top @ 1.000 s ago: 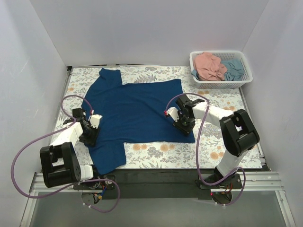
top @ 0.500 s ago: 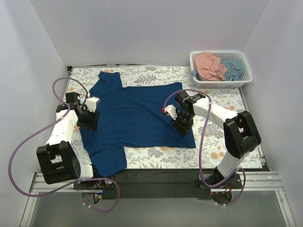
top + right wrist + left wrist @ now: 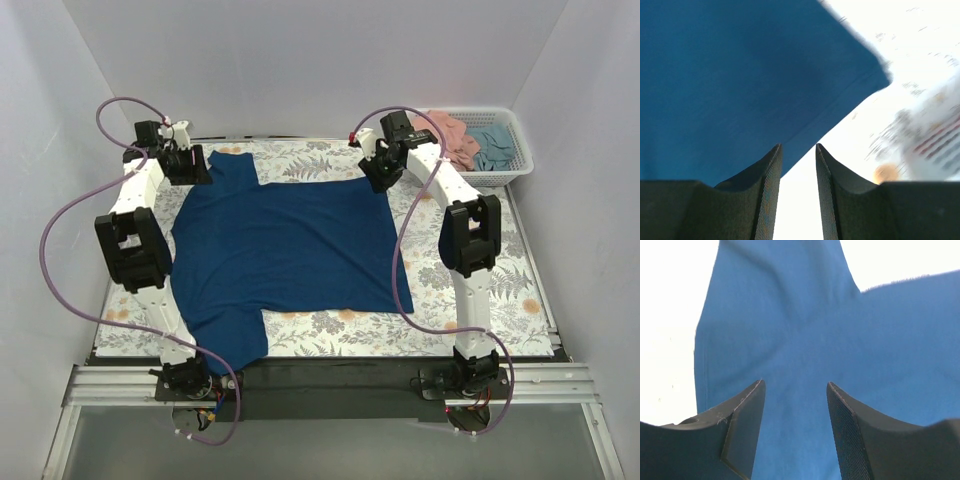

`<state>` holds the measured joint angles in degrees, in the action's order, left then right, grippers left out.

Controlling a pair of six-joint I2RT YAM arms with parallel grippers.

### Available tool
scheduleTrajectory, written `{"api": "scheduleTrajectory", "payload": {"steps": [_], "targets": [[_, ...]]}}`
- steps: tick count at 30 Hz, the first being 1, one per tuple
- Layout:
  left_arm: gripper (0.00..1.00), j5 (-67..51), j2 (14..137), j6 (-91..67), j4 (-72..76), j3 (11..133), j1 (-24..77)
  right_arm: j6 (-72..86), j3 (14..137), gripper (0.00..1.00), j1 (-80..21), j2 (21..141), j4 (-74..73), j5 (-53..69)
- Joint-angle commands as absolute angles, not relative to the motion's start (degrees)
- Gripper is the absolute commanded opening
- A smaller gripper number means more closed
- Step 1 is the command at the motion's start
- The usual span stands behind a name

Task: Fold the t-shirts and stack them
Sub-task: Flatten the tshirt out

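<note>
1. The navy shirt (image 3: pixel 280 240) lies spread flat on the floral table (image 3: pixel 401 301). One sleeve points to the far left corner and the other to the near left edge.
2. The left gripper (image 3: pixel 188 168) is at the far left of the table, at the edge of the far sleeve.
3. In the left wrist view, the left gripper (image 3: pixel 795 405) has its fingers (image 3: pixel 742 425) wide apart with nothing between them. Navy cloth fills the space below.
4. The right gripper (image 3: pixel 378 175) is at the far right corner of the navy shirt.
5. In the right wrist view, the right gripper (image 3: pixel 797 170) has its fingers (image 3: pixel 765 190) parted by a narrow gap and clamped on nothing. The shirt hem (image 3: pixel 840 107) runs diagonally across just ahead of the tips.
6. Neither wrist view shows whether the fingertips touch the cloth.
7. The right side of the right wrist view is blurred.
8. The basket (image 3: pixel 520 150) stands at the far right corner of the table. It holds the pink shirt (image 3: pixel 455 135) on the left and the teal shirt (image 3: pixel 492 145) on the right, both crumpled.
</note>
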<state>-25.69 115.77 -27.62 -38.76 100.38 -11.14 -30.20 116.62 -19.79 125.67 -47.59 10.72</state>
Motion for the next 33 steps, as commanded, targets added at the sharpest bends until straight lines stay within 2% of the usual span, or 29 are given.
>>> {"api": "scheduleTrajectory", "payload": {"steps": [1,6,12,20,26,32,33], "targets": [[0.51,-27.95,118.73,-34.62,-36.13,107.3,-11.34,-30.06,125.06,0.39,-19.69,132.26,-42.04,6.95],[0.52,-28.3,123.83,-37.18,-33.84,111.62,-11.43,-28.57,125.07,0.43,-17.67,136.49,-30.42,4.39],[0.53,-26.98,127.69,-37.26,-33.05,114.51,-11.43,-30.67,124.98,0.59,-16.17,139.74,-24.96,4.66],[0.55,-26.72,131.83,-38.23,-32.7,115.84,-11.43,-33.31,124.37,0.59,-15.56,142.64,-23.82,8.17],[0.59,-23.31,135.08,-38.85,-32.34,117.24,-11.43,-34.98,124.1,0.51,-14.59,144.31,-23.03,12.21],[0.61,-18.81,138.86,-38.59,-32.52,121.28,-11.25,-37.7,123.31,0.29,-14.24,144.84,-22.32,13.27],[0.61,-18.46,139.74,-38.5,-32.61,122.07,-11.25,-38.31,123.22,0.23,-14.24,144.76,-22.24,13.27]]}}
